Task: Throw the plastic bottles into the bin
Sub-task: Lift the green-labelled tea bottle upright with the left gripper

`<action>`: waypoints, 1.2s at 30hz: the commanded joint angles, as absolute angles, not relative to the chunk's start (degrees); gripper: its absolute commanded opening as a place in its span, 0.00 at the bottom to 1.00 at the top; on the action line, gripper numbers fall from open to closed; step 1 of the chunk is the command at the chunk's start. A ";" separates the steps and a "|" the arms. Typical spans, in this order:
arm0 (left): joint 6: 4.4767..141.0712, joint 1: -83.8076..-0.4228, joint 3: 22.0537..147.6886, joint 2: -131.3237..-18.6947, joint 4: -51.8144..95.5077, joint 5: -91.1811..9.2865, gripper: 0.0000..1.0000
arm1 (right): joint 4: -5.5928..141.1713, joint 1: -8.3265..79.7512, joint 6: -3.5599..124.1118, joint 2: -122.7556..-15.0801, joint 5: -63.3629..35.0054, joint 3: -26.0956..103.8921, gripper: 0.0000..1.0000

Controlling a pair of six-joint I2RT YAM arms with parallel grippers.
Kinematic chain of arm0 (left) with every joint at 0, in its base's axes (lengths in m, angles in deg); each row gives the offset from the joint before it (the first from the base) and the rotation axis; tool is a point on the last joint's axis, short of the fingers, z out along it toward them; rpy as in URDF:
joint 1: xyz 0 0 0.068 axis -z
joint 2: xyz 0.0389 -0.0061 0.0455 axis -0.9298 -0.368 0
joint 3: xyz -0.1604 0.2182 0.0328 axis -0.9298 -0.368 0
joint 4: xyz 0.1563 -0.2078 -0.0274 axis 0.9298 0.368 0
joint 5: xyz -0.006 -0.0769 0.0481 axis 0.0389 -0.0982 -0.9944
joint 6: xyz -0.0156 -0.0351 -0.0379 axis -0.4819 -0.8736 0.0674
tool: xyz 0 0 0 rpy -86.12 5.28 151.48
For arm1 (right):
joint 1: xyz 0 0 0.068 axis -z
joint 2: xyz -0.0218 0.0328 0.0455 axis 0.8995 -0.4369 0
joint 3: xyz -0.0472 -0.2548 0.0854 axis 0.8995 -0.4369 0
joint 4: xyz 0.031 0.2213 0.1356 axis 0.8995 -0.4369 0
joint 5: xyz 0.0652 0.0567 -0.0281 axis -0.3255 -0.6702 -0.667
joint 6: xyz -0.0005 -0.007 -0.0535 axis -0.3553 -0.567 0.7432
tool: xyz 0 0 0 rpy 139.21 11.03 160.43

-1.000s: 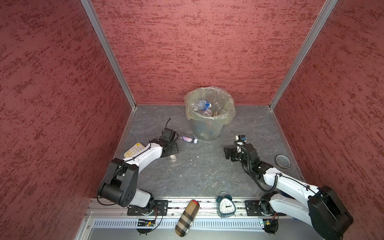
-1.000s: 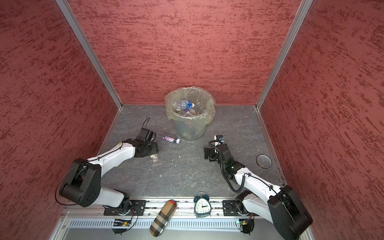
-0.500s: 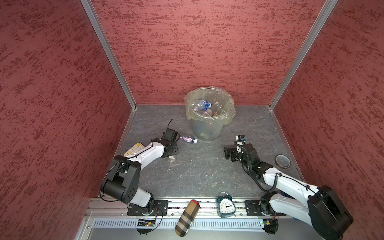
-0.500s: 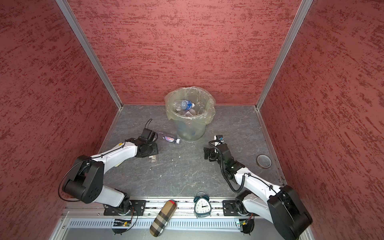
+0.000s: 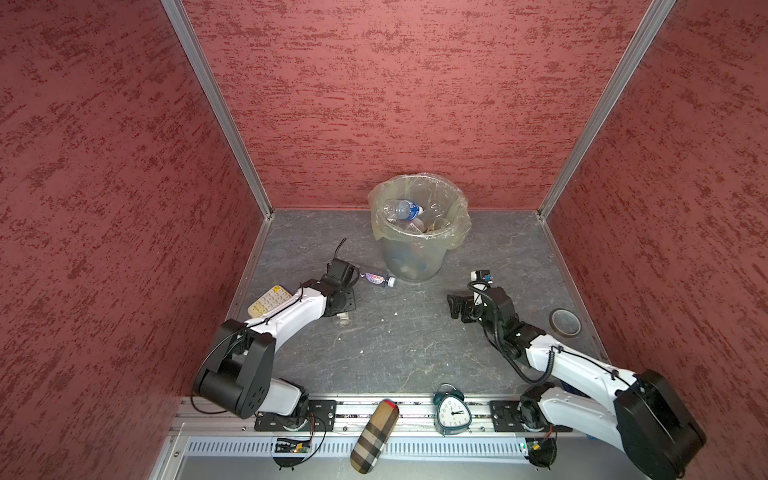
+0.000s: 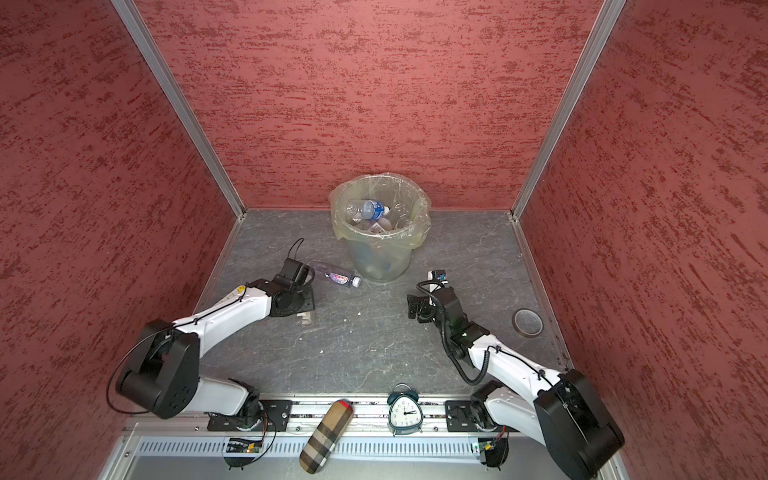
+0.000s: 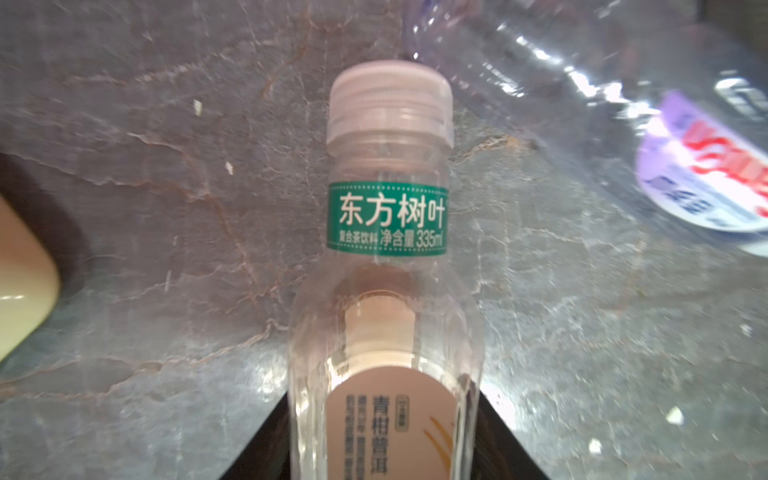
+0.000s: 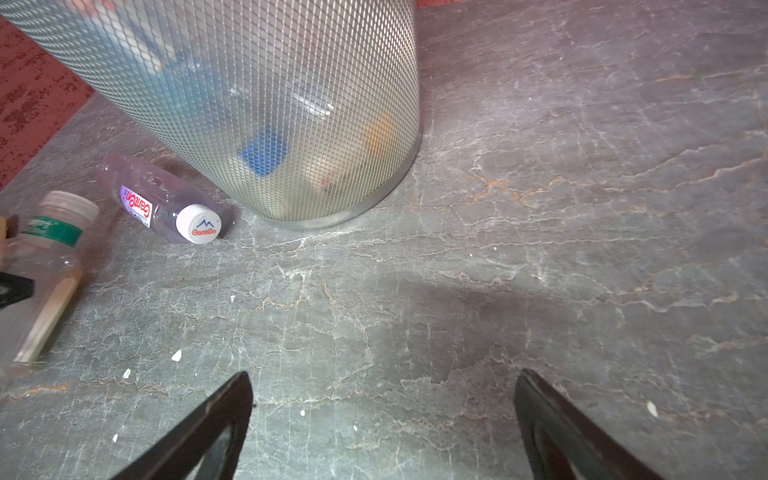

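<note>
The tea bottle (image 7: pixel 386 291) is seen lying on the grey table (image 5: pixel 415 353), clamped across its lower body by the left gripper (image 7: pixel 382 415), with no gap showing at either jaw. Its long axis is lined up with the wrist and the cap is pointed away toward the bin (image 5: pixel 409 259), which is placed just beyond and rightward in both top views. The right gripper (image 8: pixel 384 374) is held wide and empty, farther off. A purple-label bottle (image 5: pixel 377 279) is found lying between left gripper and bin foot, so a lift before the swing is judged needed.
</note>
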State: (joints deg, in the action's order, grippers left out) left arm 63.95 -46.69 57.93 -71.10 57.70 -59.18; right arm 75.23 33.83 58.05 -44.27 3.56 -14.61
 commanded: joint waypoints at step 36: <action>65.12 -40.96 43.32 -13.55 56.77 -46.12 0.33 | 77.31 33.82 58.11 -45.46 3.07 -13.90 0.98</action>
State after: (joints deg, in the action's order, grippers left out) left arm 65.87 -41.62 42.76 -14.38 56.28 -47.07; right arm 75.74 33.83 58.05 -45.32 3.56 -14.61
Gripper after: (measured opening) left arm 0.530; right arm 0.985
